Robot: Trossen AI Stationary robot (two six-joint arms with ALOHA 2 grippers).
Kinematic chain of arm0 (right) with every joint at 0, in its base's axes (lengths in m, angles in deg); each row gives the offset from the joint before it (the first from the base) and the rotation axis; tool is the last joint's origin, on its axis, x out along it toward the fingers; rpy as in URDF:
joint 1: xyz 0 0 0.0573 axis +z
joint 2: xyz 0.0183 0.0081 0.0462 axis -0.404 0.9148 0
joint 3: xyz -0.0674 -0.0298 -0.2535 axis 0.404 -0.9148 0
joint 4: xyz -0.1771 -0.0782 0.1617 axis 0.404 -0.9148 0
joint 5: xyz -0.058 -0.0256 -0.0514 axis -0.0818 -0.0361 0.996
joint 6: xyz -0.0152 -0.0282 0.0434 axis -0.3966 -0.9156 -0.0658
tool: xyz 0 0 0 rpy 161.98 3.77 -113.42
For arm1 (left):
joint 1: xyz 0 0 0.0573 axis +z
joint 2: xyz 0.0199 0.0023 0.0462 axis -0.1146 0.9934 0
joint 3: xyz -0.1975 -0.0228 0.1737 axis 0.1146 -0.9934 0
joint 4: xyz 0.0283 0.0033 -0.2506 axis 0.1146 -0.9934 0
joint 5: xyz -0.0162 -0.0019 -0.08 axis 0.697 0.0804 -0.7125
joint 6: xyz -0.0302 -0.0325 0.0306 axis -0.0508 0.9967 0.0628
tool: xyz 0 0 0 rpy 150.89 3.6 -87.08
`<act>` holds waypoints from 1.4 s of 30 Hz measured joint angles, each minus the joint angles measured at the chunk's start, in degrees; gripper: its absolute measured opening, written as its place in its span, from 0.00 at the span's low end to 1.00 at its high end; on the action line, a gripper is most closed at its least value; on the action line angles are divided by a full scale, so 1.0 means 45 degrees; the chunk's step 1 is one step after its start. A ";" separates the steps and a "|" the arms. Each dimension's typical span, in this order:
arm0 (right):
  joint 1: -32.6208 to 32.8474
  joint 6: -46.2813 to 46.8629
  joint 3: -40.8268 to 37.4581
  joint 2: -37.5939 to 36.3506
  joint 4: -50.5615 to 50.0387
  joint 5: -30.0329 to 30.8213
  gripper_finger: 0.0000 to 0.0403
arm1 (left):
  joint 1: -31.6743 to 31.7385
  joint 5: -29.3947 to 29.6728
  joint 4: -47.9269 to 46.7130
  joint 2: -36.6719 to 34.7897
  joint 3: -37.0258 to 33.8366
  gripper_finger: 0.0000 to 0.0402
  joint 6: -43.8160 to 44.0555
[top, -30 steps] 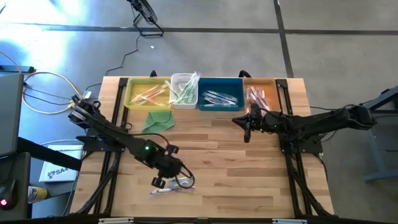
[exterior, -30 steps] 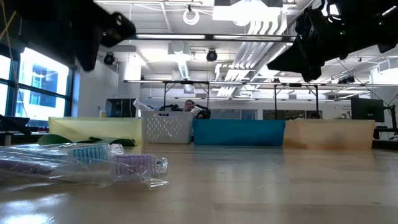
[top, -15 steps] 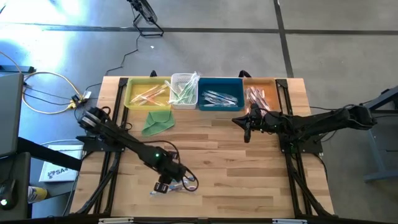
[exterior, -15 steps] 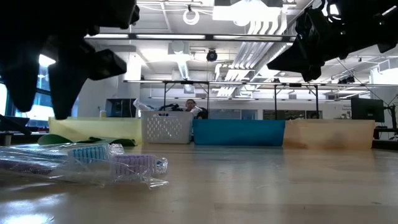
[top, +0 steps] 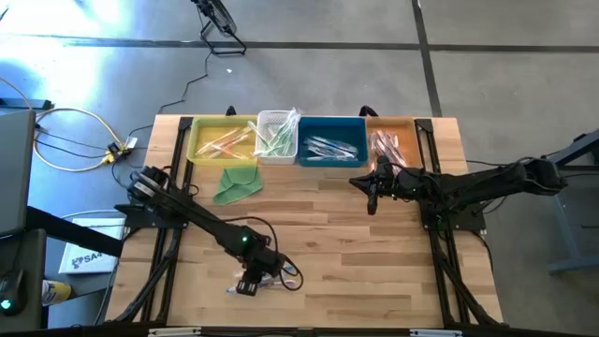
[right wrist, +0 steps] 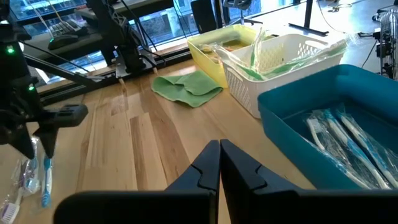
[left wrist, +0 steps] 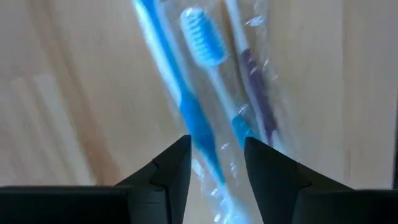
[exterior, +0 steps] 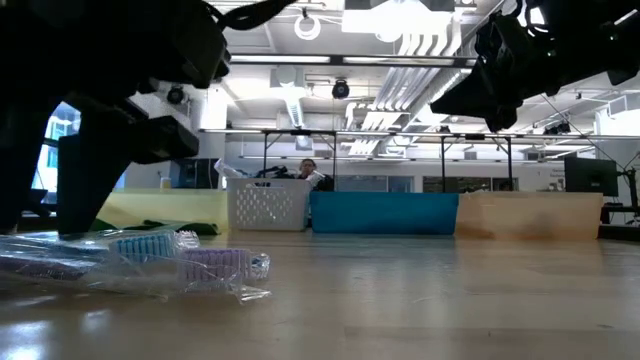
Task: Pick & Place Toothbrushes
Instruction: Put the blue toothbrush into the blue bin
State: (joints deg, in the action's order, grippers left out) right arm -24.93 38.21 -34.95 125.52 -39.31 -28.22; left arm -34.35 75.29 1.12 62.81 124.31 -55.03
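A few toothbrushes in clear wrappers (top: 271,278) lie flat on the wood near the table's front edge; the low view shows them too (exterior: 150,262). My left gripper (left wrist: 217,140) points steeply down over them, open, with a finger on either side of a blue handle (left wrist: 198,118). A light-blue brush head (left wrist: 204,37) and a purple brush (left wrist: 255,74) lie beside it. My right gripper (top: 372,194) hangs shut and empty above the table in front of the bins. My left gripper comes at the blue toothbrush from above, its fingers (left wrist: 177,158) across the handle. I cannot tell whether they touch the wrapper or the table. The toothbrush lies flat on the wood.
Along the far edge stand a yellow bin (top: 201,140), a white basket (top: 277,122), a blue bin (top: 356,140) and a tan bin (top: 412,140), each holding toothbrushes. A folded green cloth (top: 236,183) lies in front of the yellow bin. Bare wood spans the middle.
My left gripper has come down toward the toothbrushes at the table's near edge and tipped to point more steeply down. The toothbrushes have stayed where they were.
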 joint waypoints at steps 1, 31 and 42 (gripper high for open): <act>0.0000 0.0000 0.0000 0.0000 -0.0018 0.0000 0.01 | -0.0002 -0.0083 0.0140 0.0075 0.0011 0.36 0.0019; 0.0000 -0.0102 0.0000 -0.0005 -0.0199 0.0000 0.01 | 0.0001 -0.0009 -0.0543 0.0597 0.0010 0.06 0.0230; 0.0000 -0.0107 0.0000 -0.0005 -0.0196 0.0000 0.01 | 0.0008 0.1606 -0.1809 -0.0181 0.0000 0.03 0.0184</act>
State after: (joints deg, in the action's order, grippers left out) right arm -24.93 37.72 -34.95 125.50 -40.19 -28.22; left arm -34.32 82.52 -7.03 62.00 124.31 -54.20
